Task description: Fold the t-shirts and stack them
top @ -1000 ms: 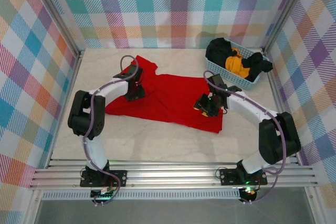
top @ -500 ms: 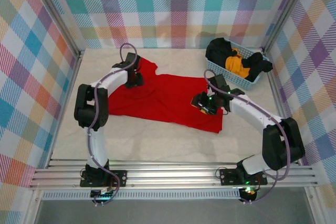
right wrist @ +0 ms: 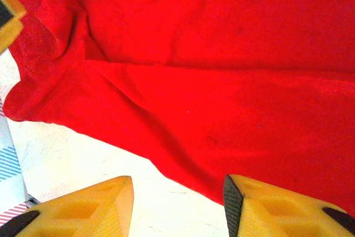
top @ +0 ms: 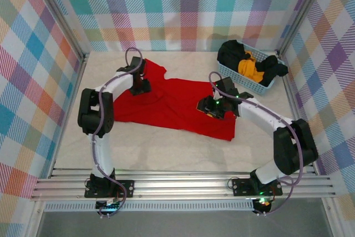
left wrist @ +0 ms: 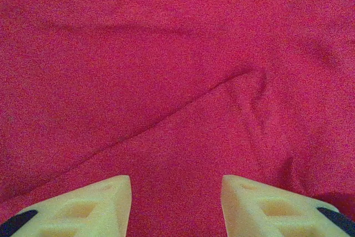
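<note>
A bright red t-shirt (top: 173, 105) lies spread flat on the table, with a diagonal crease (left wrist: 166, 120) across it. My left gripper (top: 139, 87) hovers over its far-left part, open, with bare red cloth (left wrist: 166, 54) between the pale fingers (left wrist: 105, 203). My right gripper (top: 209, 107) is over the shirt's right side, also open. Its fingertips (right wrist: 260, 209) straddle the shirt's edge (right wrist: 183, 176), where red cloth (right wrist: 233, 81) meets the white table (right wrist: 83, 159). Neither gripper holds anything. Black (top: 230, 54) and orange-yellow (top: 249, 66) t-shirts lie bunched in the basket.
The light blue lattice basket (top: 247, 85) stands at the far right corner. Plaid walls enclose the table on three sides. Bare tabletop (top: 166, 148) stretches between the red shirt and the arm bases.
The left gripper has moved farther back over the shirt's upper left part. The right gripper has shifted left and slightly back along the shirt's right side. The shirt lies as before.
</note>
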